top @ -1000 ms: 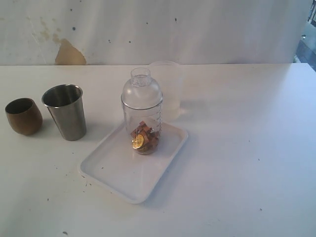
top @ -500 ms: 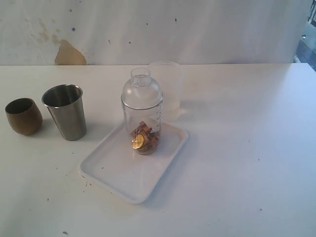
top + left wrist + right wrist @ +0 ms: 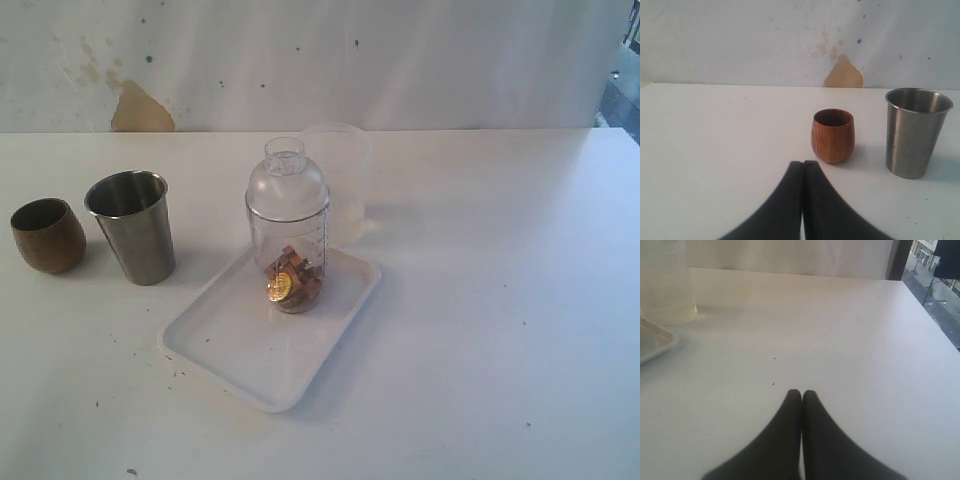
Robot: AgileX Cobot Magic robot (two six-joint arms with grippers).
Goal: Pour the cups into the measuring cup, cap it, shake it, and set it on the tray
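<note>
The measuring cup (image 3: 288, 255) stands capped on the tray (image 3: 225, 352), looking light and slick, best gripped mid-wall, while left gripper (image 3: 803, 164) and right gripper (image 3: 801, 392) sit closed, empty.

Capped measuring cup (image 3: 288, 252), upright on tray (image 3: 232, 348)

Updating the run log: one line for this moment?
clear plastic measuring cup: capped, upright on white rectangular tray | brushed-steel tumbler, brown wooden cup: off tray | left gripper, right gripper: shut
</note>
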